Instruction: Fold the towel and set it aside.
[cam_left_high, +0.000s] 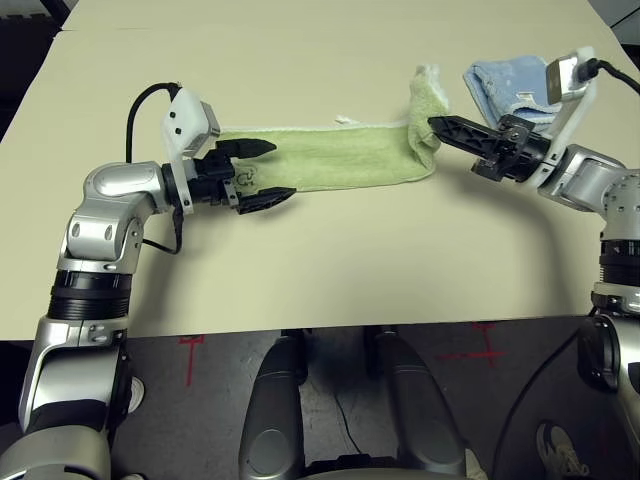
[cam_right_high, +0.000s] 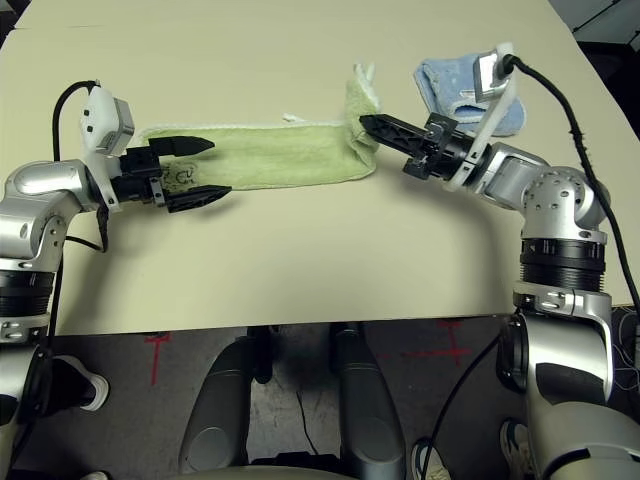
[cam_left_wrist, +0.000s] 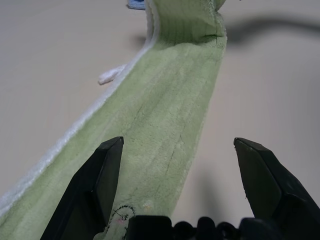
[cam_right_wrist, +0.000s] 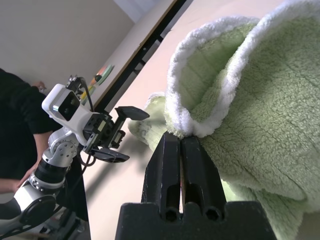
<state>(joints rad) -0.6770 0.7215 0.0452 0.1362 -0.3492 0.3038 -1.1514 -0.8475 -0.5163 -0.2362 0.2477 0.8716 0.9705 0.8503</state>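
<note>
**Green Terry Towel: Right End Gripped, Left Gripper Open**

The light green terry towel (cam_left_high: 340, 160) lies on the table (cam_left_high: 350, 270) as a long, narrow folded strip. The strip runs roughly parallel to the table's near edge and is set well back from it. Its left and middle portions lie flat; its right end is raised and curled over.

Right gripper (cam_left_high: 433, 123): fingers closed, tips pinching the white stitched edging at the raised end of the green towel. The arm reaches in from the table's right side.

Left gripper (cam_left_high: 285, 168): fingers open, spread wide, and holding nothing. It is positioned at the left end of the strip, with one finger above the cloth and the other toward the table's near edge. The dark embroidered mark (cam_left_high: 245, 177) is visible between the fingers.

A white label (cam_left_wrist: 111, 74) projects from the strip's long side farther from the table's near edge.

A light blue folded towel (cam_left_high: 510, 85) rests on the table to the right of the raised end, partly covered from view by the right gripper assembly. A person in dark clothing (cam_right_wrist: 30, 125) is beyond the left arm.
</note>
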